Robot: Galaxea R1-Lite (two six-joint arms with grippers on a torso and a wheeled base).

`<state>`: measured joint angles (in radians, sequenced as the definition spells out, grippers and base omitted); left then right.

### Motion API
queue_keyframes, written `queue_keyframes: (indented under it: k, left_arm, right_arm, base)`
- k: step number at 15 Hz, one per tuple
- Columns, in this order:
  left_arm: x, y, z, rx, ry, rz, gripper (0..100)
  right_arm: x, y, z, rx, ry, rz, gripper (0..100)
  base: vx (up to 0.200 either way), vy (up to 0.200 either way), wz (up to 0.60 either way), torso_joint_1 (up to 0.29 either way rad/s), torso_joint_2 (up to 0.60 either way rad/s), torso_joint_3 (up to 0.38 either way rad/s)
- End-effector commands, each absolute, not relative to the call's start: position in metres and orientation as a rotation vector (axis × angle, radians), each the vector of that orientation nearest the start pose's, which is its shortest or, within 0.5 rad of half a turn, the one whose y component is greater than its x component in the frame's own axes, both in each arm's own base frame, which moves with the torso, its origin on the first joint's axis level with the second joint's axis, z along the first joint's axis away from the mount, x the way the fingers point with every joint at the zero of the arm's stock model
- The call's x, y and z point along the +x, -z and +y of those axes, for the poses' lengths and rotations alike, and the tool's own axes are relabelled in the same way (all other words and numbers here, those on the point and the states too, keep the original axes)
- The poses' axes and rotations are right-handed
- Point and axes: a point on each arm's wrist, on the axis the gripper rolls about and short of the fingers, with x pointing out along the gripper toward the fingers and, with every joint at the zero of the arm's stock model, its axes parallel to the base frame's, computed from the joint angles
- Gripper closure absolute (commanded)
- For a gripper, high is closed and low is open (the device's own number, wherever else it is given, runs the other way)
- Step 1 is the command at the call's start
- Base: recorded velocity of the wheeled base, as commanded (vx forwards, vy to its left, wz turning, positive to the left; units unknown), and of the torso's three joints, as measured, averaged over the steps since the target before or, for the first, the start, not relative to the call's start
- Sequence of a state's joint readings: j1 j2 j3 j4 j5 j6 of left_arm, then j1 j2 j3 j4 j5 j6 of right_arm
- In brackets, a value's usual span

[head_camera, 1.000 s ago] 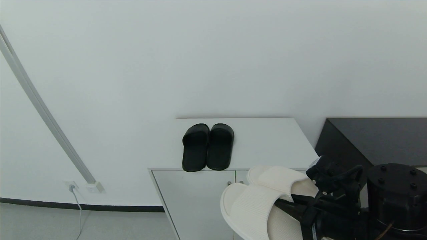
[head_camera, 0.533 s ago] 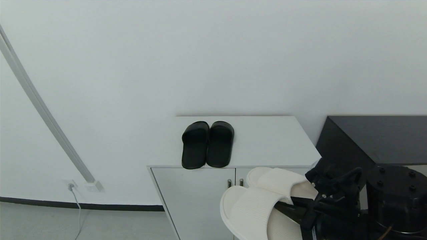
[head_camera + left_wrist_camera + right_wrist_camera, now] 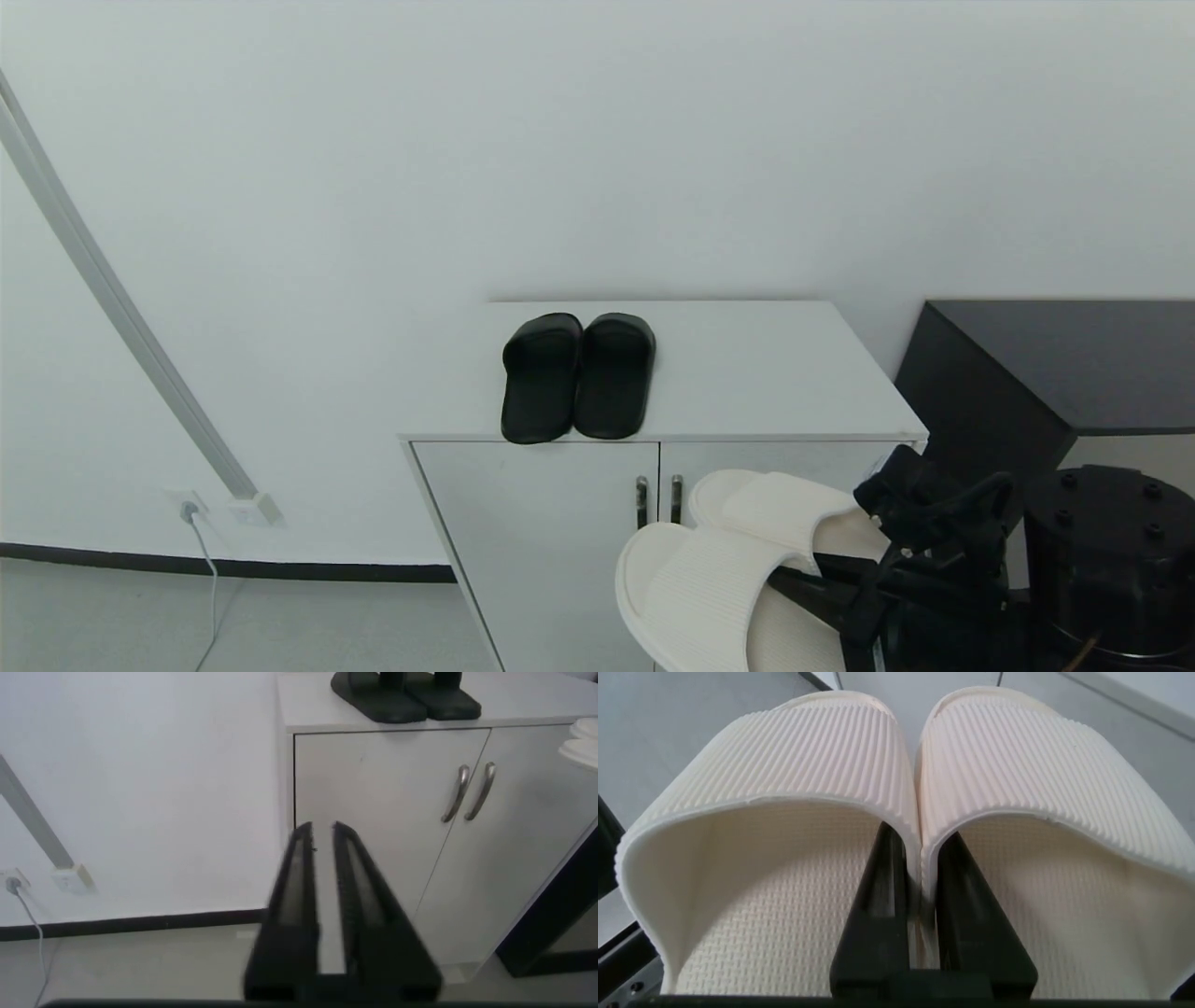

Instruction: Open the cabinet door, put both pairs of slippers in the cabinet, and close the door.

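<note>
A grey rail is fixed aslant on the white wall and is ended low down by a small box. A socket is set just beside the box, and a cable is hung from it toward the grey floor. Black skirting is run along the wall's foot. A black table is placed at the right.

The white cabinet stands against the wall; both of its doors are shut, their metal handles side by side at the middle seam. The black slippers lie paired on its top at the front edge, left of the middle, straps toward the wall. The white ribbed slippers hang side by side before the right-hand door; their inner walls are pinched together in the right gripper.
</note>
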<state>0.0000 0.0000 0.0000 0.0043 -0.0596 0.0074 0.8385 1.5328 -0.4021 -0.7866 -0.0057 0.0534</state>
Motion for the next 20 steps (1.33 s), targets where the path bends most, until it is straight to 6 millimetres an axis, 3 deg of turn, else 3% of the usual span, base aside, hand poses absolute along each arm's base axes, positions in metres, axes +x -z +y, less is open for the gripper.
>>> queue_keyframes:
  k: [1,20]
  left_arm:
    - [-0.023,-0.075,-0.001,0.008,0.06,0.004,0]
    - [-0.023,-0.075,-0.001,0.003,0.057,0.005,0]
  right_arm:
    - [0.152,-0.138,0.17,-0.099,-0.818,0.351,100]
    - [0.146,-0.123,0.166,-0.123,-0.82,0.405,100]
  base:
    - [0.0,0.0,0.0,-0.212,0.49,0.29]
    - [0.0,0.0,0.0,-0.191,0.51,0.318]
